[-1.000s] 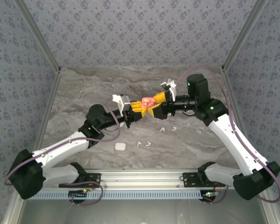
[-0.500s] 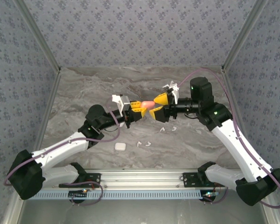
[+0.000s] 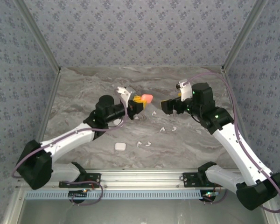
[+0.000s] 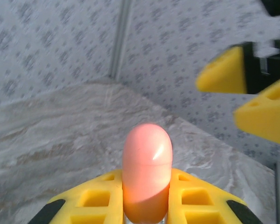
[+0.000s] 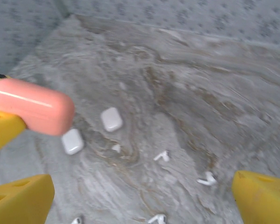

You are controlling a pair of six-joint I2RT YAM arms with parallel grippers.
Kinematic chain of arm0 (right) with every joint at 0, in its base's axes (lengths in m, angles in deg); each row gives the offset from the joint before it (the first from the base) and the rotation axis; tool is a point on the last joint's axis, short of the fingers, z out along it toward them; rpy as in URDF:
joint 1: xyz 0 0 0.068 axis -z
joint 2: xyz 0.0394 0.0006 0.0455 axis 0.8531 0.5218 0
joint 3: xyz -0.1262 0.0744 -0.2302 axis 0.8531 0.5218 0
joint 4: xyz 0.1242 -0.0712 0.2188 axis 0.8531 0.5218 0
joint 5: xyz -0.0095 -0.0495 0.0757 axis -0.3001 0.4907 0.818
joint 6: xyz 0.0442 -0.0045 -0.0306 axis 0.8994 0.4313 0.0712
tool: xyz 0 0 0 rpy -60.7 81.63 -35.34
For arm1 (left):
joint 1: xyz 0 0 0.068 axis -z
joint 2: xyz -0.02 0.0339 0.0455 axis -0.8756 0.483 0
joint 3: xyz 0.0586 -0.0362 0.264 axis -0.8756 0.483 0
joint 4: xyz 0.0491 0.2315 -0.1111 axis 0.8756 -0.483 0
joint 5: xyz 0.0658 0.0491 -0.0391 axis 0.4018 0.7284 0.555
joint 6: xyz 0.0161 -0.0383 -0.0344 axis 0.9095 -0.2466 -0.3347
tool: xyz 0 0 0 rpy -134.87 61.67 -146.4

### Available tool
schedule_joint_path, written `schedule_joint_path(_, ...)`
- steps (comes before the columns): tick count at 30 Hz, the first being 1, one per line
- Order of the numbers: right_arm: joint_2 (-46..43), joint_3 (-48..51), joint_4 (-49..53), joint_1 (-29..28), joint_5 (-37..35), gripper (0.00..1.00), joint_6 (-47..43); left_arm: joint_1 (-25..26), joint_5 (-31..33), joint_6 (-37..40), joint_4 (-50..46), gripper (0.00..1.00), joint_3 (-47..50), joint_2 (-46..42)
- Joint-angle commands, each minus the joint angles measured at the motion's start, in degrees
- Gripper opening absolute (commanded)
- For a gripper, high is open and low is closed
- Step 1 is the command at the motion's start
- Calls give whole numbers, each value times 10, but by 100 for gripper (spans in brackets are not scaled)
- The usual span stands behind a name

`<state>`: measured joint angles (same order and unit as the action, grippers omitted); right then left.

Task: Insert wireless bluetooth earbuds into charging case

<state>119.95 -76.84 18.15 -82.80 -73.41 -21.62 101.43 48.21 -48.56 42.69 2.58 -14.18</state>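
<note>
Logged left hand raised off the counter, yellow fingers pinched tight on a pink case, a rounded capsule with lid closed, its end poking out past the fingertips toward the other arm. Placed right hand just across from it, near but apart, spread wide with nothing gripped; checked from the right wrist, with marbled counter and scattered white buds between the two yellow tips. Counted earbuds loose on the counter below and between the two hands: a white pair under the right hand, another white pair nearer the arm bases, all tiny and lying flat. Spotted a white case, closed, on the counter beside the left forearm, well apart from the pink one. Picked out two white cases side by side from the right wrist, below the held pink case in that view, with stemmed white buds scattered near them. Could not tell which way any bud faces: too small.
</note>
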Motion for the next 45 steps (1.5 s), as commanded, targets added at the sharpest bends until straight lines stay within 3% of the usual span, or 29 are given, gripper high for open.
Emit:
schedule_joint_path(1,-13,23,9,10,-58,100,48,-26,21,-63,-62,0,-44,46)
schedule_joint_path(14,-13,57,5,17,-52,100,66,-69,10,-139,-254,0,-274,321)
schedule_joint_path(23,-10,66,14,17,-53,100,66,-74,-24,-182,-257,0,-369,457)
schedule_joint_path(29,-2,73,12,17,-47,100,70,-77,-27,-212,-238,11,-380,492)
schedule_joint_path(36,6,75,10,17,-41,100,71,-86,-17,-223,-225,36,-364,493)
schedule_joint_path(45,7,75,13,17,-42,100,67,-95,-7,-218,-204,44,-332,450)
